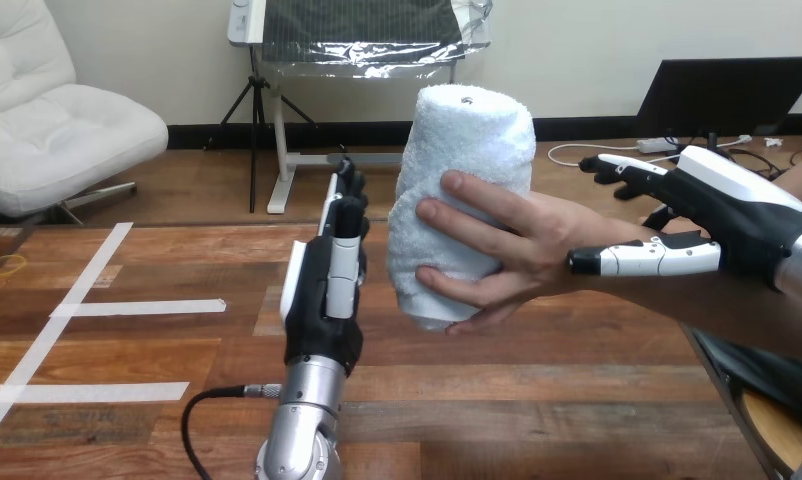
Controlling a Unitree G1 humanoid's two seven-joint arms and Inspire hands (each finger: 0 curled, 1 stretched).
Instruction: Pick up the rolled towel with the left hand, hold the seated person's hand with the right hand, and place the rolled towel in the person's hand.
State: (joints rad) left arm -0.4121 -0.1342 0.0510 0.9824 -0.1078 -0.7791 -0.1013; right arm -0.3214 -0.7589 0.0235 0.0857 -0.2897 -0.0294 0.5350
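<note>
Rolled towel (467, 170) is held upright in the person's hand (522, 250), whose fingers are wrapped round its lower half, just right of the left hand (327, 300). That hand is raised edge-on with fingers straight and nothing held (a narrow gap is seen between it and the towel). The right hand (737, 215) is set against the person's wrist (622, 295), well right of the towel; whether the wrist is gripped cannot be told. The wooden table (537, 400) is marked with white tape strips (142, 307) to the left hand's left.
</note>
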